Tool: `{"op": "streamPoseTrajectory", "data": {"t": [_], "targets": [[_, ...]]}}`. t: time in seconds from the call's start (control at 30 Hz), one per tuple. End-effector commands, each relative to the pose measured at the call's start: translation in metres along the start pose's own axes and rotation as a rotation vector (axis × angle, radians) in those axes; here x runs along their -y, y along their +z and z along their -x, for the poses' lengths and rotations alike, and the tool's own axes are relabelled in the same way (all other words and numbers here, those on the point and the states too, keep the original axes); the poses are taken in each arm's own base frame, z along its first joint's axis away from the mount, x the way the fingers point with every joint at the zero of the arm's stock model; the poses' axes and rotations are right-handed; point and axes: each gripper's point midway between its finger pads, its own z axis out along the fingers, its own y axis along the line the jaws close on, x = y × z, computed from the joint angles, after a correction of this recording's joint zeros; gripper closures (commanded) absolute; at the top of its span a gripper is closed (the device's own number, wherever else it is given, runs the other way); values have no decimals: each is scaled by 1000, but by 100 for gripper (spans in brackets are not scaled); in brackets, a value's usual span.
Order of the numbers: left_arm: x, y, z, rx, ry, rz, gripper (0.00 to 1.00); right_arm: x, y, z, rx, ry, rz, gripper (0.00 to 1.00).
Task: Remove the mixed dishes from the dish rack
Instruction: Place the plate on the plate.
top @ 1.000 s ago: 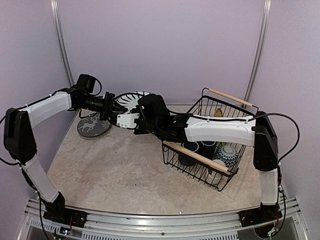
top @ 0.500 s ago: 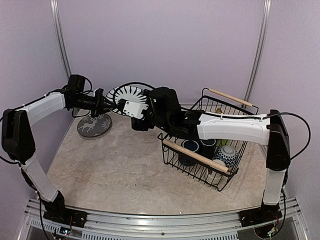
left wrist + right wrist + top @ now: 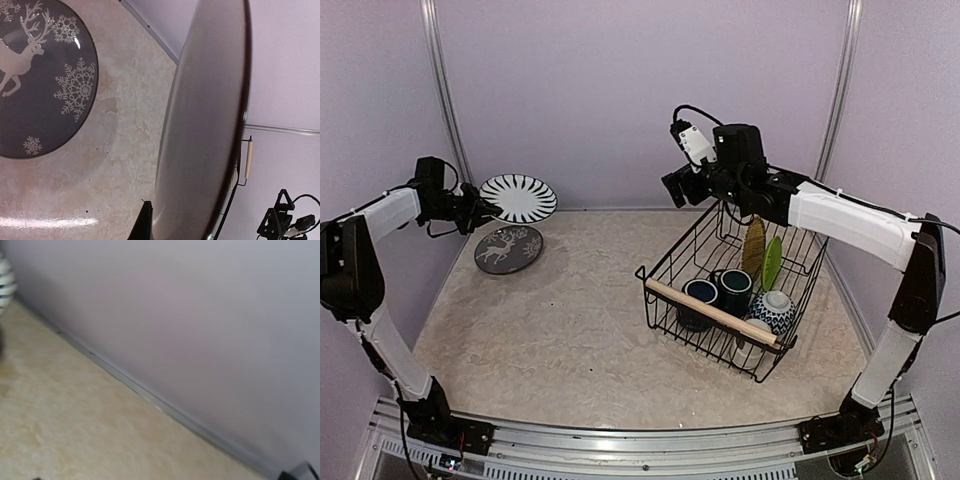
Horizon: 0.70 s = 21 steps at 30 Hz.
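Left fingers (image 3: 144, 227) closed on the rim of a round white plate with black radial stripes (image 3: 518, 197), held nearly level above the far left of the beige marbled worktop (image 3: 570, 330). Just beside it and lower, flat on the worktop: a round gray plate with a white deer pattern (image 3: 508, 249). Right fingers (image 3: 670, 186) high above the far end of the large black wire dish rack with wooden rod handles (image 3: 712, 311); wide apart. Inside the rack: a dark blue mug (image 3: 700, 293) beside a second dark blue mug (image 3: 733, 283), a blue-and-white patterned bowl (image 3: 775, 308), and a tan plate (image 3: 753, 248) and a lime green plate (image 3: 772, 262) on edge, side by side.
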Motion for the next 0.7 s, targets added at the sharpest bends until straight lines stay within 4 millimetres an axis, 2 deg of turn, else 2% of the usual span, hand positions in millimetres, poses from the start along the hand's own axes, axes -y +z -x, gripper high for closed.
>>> {"op": "streamPoseTrajectory", "data": {"t": [0.0,0.17,0.37,0.5,0.67], "targets": [[-16,-7,30,73,13,-4,99,20,-27,-6,-45,250,16,0],[-38,-7,44,84,-33,21,97,54,-44,-20,-75,387,-48,0],[-68,3,53,66,-103,58,96,84,-64,-31,-71,491,-136,0],[-86,10,56,56,-139,82,96,87,-72,-30,-46,518,-106,0],[-100,17,56,46,-160,105,96,82,-69,-38,-77,515,-76,0]]}}
